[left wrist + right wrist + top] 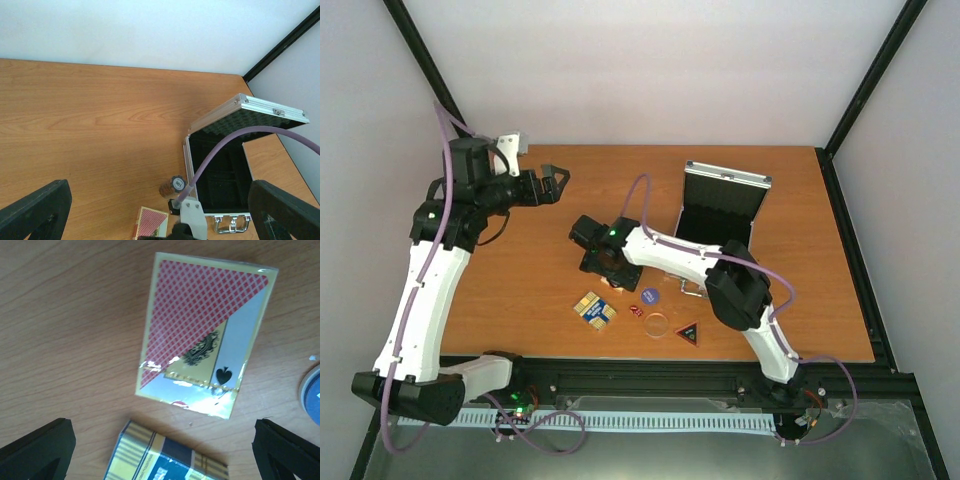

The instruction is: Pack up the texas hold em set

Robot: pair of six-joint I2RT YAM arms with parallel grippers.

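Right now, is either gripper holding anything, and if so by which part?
Nothing is held. The right gripper hangs open above the red deck, which lies flat on the table; the left gripper is open and empty.

Bright even light, soft shadows, glare on red deck (205,335) wrapper, close-up slightly soft

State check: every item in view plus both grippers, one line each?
case: open, lid raised
red deck: flat on table, wrapped, not gripped
blue-gold deck: flat on table
dark cylinder: on its side beside the case
blue chip: flat on table
clear disc: flat on table
black triangle: flat on table
red dice: loose on table
left gripper: open, empty
right gripper: open, holding nothing
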